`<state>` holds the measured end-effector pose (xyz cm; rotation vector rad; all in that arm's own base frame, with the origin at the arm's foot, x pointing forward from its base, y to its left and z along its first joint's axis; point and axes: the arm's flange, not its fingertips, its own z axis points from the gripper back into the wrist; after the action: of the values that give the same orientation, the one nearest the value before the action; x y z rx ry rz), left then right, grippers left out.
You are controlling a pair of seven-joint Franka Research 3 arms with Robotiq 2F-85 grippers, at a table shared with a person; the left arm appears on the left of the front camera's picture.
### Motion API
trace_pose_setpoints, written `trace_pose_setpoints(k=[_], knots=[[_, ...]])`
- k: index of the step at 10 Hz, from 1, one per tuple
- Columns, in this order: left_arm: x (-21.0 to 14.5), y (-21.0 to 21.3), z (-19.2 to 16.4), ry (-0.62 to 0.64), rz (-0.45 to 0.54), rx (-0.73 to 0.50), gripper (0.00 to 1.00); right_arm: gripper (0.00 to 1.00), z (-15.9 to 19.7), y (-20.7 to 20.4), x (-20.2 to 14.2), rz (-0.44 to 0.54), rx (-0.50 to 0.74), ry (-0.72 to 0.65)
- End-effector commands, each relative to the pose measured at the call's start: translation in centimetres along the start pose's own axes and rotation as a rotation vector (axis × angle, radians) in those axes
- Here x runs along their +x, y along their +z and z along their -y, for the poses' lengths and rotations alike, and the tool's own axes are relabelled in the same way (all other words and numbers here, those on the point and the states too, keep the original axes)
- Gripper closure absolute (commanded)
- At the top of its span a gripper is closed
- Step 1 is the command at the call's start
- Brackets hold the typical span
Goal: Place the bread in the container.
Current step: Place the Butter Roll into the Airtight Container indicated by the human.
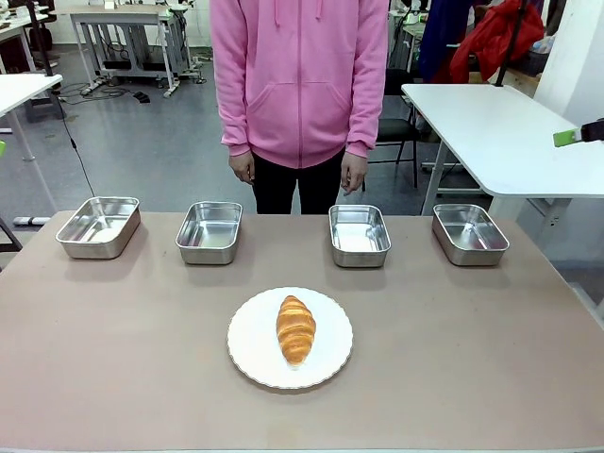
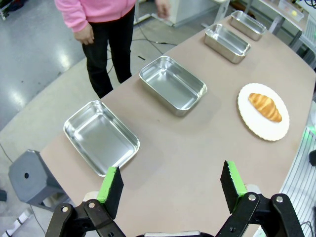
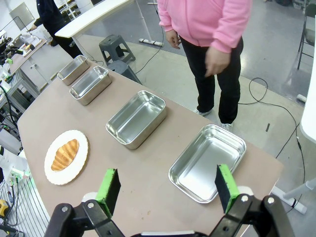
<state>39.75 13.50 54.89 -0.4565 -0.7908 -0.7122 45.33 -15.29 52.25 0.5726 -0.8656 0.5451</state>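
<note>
Containers (image 1: 360, 236) (four alike): polished metal, mirror-glossy. Bread (image 1: 295, 327), 6 o'clock: flaky ridged crust. Plate (image 1: 250, 344): smooth. Table (image 1: 113, 359): matt.

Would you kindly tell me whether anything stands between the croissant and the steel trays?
Nothing visible does. The croissant lies on its white plate, and only bare tabletop separates it from the four empty trays along the far edge.

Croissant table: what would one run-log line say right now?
croissant: on white plate | four steel trays: empty | left gripper: open | right gripper: open | person: standing opposite
</note>
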Motion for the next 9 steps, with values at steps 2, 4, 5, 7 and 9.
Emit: trace_pose_setpoints(k=[2,4,5,7,9], knots=[[0.01,0.03,0.03,-0.004,0.001,0.0,0.0,0.0,-0.07,-0.1,0.09,0.004,0.004,0.002],[0.01,0.03,0.03,-0.004,0.001,0.0,0.0,0.0,-0.07,-0.1,0.09,0.004,0.004,0.002],[0.01,0.03,0.03,-0.004,0.001,0.0,0.0,0.0,-0.07,-0.1,0.09,0.004,0.004,0.002],[0.01,0.03,0.03,-0.004,0.001,0.0,0.0,0.0,-0.07,-0.1,0.09,0.004,0.004,0.002],[0.01,0.03,0.03,-0.004,0.001,0.0,0.0,0.0,-0.07,-0.1,0.09,0.004,0.004,0.002]])
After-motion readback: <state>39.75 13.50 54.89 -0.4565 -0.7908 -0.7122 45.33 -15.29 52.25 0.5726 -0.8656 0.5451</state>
